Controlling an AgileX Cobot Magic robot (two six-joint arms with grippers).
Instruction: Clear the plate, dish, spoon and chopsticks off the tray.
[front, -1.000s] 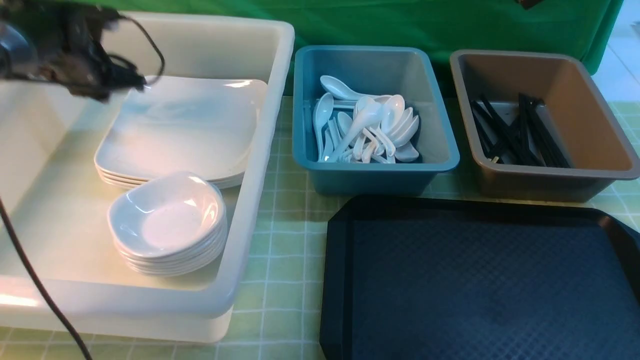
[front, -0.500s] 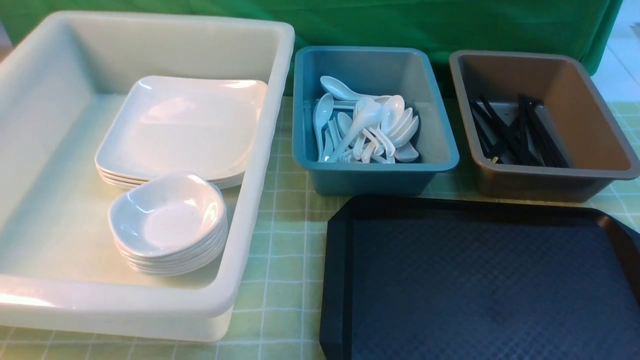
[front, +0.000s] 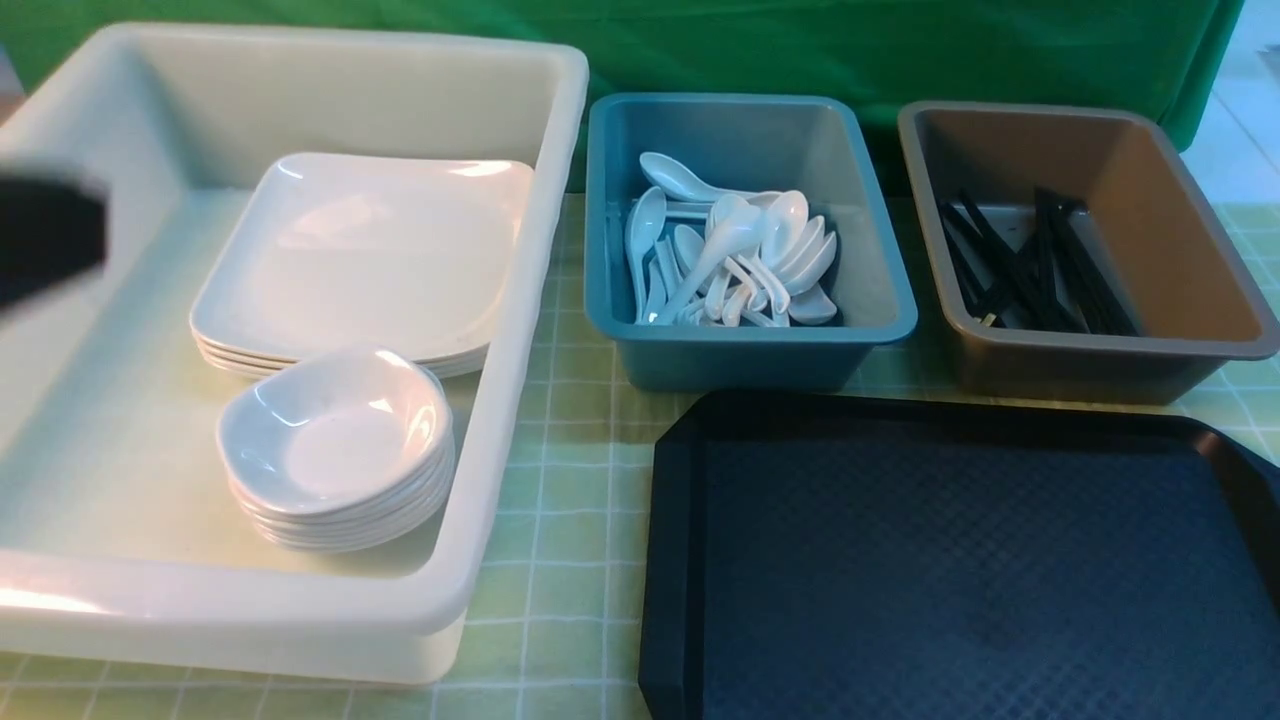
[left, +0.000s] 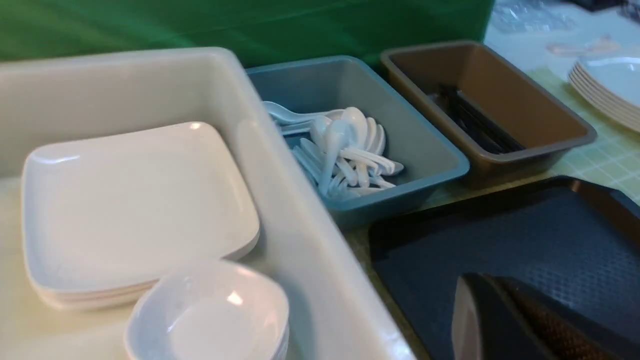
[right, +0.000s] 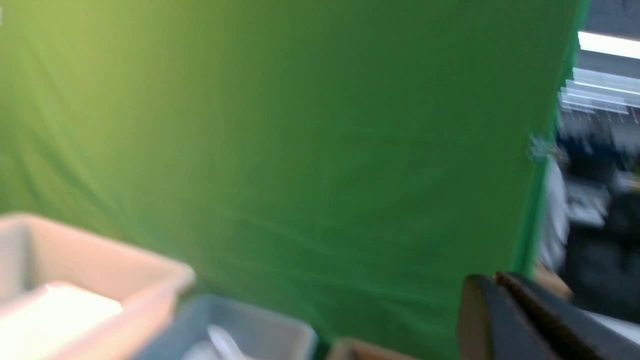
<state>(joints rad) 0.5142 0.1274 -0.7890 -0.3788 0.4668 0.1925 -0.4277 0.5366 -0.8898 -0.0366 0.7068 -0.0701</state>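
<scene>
**Mia:** In the front view, where is the big black plastic tray (front: 960, 560) with cut corners?

**Ben:** At 5 o'clock. The part I can see has nothing on it, so I think the clearing is done.

**Mia:** Where do the things lie?

**Ben:** Each kind has its own home, so like goes with like. The big white plastic tub (front: 520, 300) at 9 o'clock holds the shiny white square plates (front: 370, 250), about four in one stack. In front of them are the small deep white dishes (front: 335, 440), five or six in a stack. The blue plastic tub (front: 750, 355) at 12 o'clock holds white soup spoons (front: 730, 250), more than ten and too mixed up to count. The brown plastic tub (front: 1180, 230) at 2 o'clock holds thin black chopsticks (front: 1030, 265), a bunch I cannot count.

**Mia:** And the dark blur (front: 50, 235) at 9 o'clock?

**Ben:** Maybe the left arm. It is too fuzzy to tell.

**Mia:** What about the left wrist view?

**Ben:** The left gripper (left: 492, 285) is off at the left side. Its jaws are pressed together with nothing between them. One more pile of white plates (left: 610, 85) sits beyond the brown tub.

**Mia:** And the right wrist view?

**Ben:** The right gripper (right: 495, 282) is up high, facing the green cloth (right: 300, 150). Its jaws are closed too, and they hold nothing.
</scene>
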